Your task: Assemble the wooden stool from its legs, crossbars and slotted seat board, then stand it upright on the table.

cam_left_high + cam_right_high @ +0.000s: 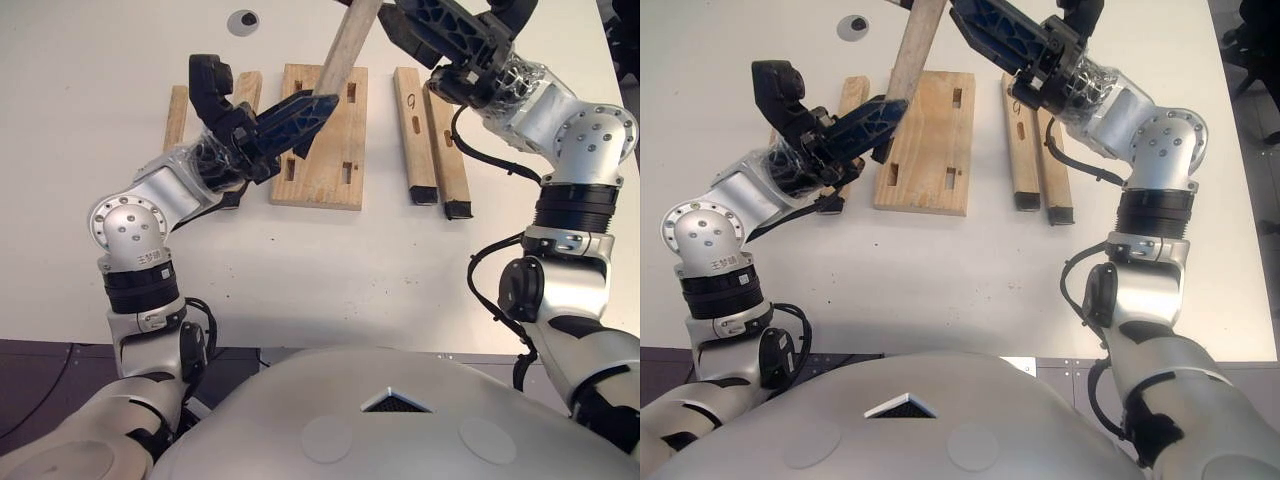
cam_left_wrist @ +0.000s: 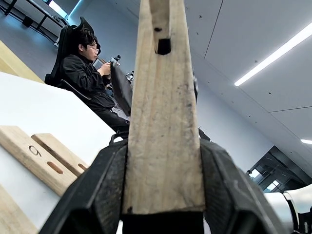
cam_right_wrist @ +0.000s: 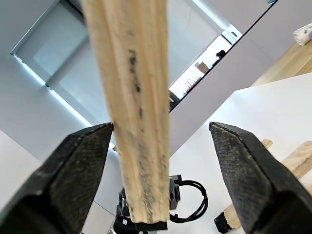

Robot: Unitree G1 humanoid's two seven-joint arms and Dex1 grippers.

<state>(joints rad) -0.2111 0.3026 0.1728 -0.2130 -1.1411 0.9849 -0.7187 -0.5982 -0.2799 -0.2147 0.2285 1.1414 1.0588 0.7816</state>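
Observation:
My left gripper [image 1: 312, 108] is shut on the lower end of a pale wooden leg [image 1: 348, 45]. The leg slants up and away over the slotted seat board [image 1: 320, 160], which lies flat on the white table. In the left wrist view both black fingers [image 2: 97, 190] press the leg [image 2: 163, 112], whose upper part has a square mortise. My right gripper [image 3: 161, 141] stands open around the leg's upper part [image 3: 134, 97], its fingers [image 3: 243, 185] set wide apart. Two more legs [image 1: 413, 130] [image 1: 447, 150] lie side by side to the right of the board.
Two shorter wooden pieces [image 1: 176, 115] [image 1: 247, 90] lie to the left of the board, partly behind my left arm. A round black-and-white marker [image 1: 242, 20] sits at the table's far side. The near half of the table [image 1: 330, 270] is bare.

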